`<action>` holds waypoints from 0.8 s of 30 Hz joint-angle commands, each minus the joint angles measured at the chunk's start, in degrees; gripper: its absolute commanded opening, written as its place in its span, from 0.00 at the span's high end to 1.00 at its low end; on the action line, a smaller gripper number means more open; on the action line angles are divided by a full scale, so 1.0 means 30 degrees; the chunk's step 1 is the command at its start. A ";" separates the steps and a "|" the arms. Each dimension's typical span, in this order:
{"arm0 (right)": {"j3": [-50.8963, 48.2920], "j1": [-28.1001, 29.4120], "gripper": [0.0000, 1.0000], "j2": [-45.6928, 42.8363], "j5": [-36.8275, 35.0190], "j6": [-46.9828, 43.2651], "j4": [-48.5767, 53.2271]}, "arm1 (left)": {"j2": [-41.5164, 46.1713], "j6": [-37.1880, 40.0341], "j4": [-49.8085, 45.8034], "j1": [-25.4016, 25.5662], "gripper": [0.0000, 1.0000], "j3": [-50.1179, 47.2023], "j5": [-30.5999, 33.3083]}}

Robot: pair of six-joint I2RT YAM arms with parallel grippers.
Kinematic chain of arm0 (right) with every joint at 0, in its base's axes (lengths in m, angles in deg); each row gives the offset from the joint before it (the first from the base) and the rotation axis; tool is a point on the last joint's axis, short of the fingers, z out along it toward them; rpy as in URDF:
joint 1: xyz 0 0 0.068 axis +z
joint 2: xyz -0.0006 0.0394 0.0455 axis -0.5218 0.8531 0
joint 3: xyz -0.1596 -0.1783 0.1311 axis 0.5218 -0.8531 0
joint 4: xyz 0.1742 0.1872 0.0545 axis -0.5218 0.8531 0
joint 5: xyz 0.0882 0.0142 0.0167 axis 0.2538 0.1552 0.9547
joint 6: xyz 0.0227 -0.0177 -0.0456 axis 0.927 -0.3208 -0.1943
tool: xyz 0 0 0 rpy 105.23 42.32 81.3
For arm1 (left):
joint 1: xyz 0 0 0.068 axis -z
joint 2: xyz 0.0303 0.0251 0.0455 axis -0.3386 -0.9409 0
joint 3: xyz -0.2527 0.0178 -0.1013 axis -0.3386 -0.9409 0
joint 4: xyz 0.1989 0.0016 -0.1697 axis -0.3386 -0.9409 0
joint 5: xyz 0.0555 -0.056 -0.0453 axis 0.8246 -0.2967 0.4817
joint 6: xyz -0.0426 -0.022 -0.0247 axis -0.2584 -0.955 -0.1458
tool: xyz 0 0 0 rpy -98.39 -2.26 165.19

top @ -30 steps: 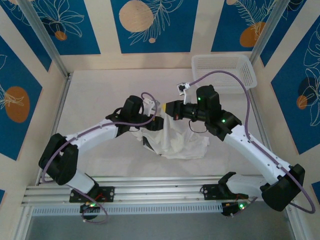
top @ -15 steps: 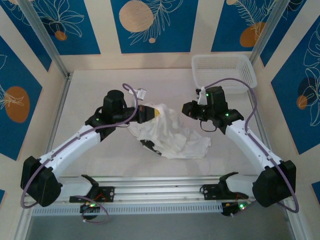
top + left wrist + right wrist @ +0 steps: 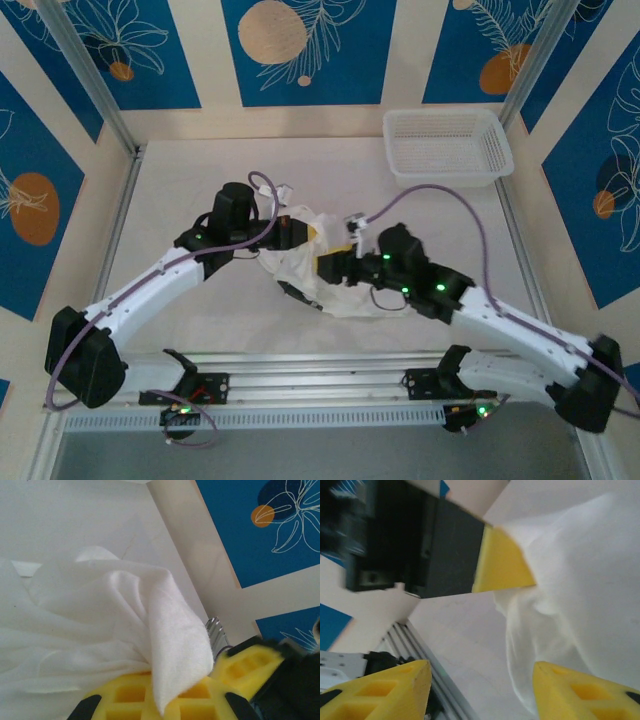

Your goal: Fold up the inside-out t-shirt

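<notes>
The inside-out t-shirt (image 3: 345,298) is a crumpled white heap in the middle of the table. My left gripper (image 3: 305,232) holds its upper edge, lifting a bunch of it. In the left wrist view the yellow jaws of the left gripper (image 3: 160,695) are shut on a fold of the t-shirt (image 3: 125,610). My right gripper (image 3: 328,267) is high above the table, close to the left one. In the right wrist view the right gripper (image 3: 480,690) stands open, with bare table between its fingers and the t-shirt (image 3: 580,580) against the right finger (image 3: 585,690).
A white mesh basket (image 3: 447,145) sits at the back right corner. Aluminium rails (image 3: 300,385) run along the near edge by the arm bases. The table (image 3: 180,190) is walled by blue patterned panels on three sides.
My right arm has swung down from the back toward the near side of the shirt and its jaws have opened. The left gripper has closed on the shirt and holds it raised.
</notes>
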 commanded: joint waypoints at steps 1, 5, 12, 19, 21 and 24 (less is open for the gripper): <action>0.1663 0.0535 0.43 0.2957 -0.2391 -0.0748 -0.0673 | -0.0040 -0.0556 -0.0362 -0.0114 1.00 0.1094 0.0285; 0.3429 0.0326 0.85 0.5475 -0.3596 -0.0755 0.1311 | 0.0512 -0.0113 -0.1672 -0.0136 0.93 0.1391 0.1170; -0.1570 -0.1479 1.00 0.2656 0.0632 -0.1258 -0.1771 | 0.2564 0.4794 -0.6795 -0.0462 0.49 0.2006 0.6633; -0.5858 -0.1664 1.00 -0.0262 0.2913 -0.1938 -0.3422 | 0.0550 0.5016 -0.6562 -0.0839 0.43 0.0702 0.4755; -0.6339 -0.1637 1.00 -0.0375 0.3119 -0.1190 -0.2607 | -0.0991 0.4719 -0.6042 -0.0839 0.41 0.0556 0.3262; -0.6851 -0.1447 0.97 -0.0390 0.3500 -0.0243 -0.1756 | -0.2652 0.4328 -0.4777 -0.0650 0.38 0.0135 0.2336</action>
